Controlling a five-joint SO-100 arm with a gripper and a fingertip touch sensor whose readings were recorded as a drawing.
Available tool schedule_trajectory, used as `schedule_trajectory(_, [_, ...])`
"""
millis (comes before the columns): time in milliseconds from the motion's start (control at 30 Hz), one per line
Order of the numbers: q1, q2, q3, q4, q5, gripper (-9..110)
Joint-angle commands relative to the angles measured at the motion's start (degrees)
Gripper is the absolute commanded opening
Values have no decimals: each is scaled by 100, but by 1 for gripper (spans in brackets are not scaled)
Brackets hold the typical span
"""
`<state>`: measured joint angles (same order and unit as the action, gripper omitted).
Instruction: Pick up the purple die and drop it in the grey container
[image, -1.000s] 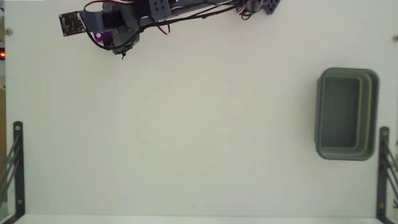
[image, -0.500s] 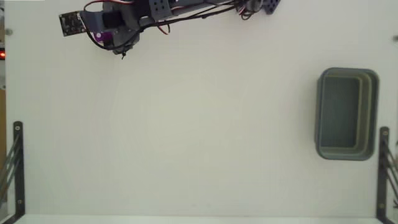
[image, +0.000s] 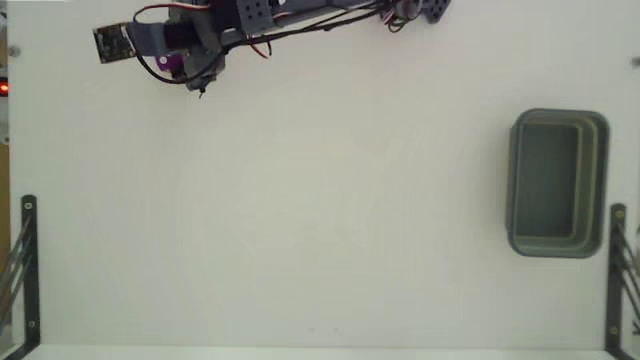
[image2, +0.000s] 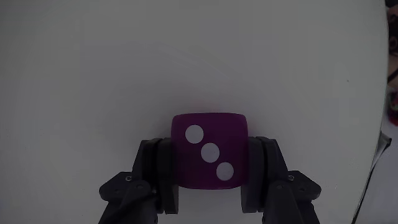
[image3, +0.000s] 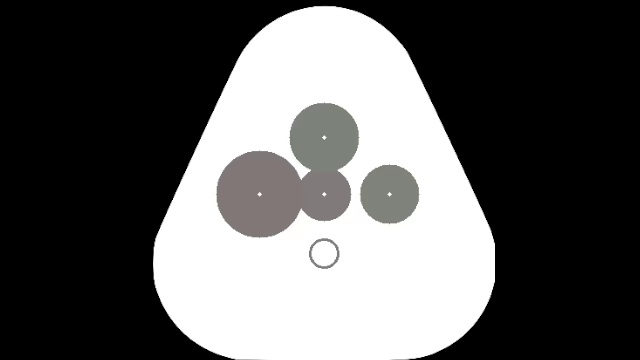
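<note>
White table (image: 320, 220), end effector (image2: 210, 177) clamping purple die (image2: 209, 149)

The arm (image: 260, 22) has barely moved in the fixed view since a second ago — gripper (image: 172, 64), the purple die (image: 167, 63) in it and the small black board (image: 112, 43) sit almost where they were.

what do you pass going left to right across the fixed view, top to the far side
Small black circuit board → purple die, held in the hand → bare white table → grey container.
</note>
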<state>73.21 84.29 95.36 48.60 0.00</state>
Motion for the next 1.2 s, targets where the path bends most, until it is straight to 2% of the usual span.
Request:
schedule_trajectory(0, [48,330,-423,225,0,50])
schedule_trajectory(1167, [48,159,-2404,2036,0,50])
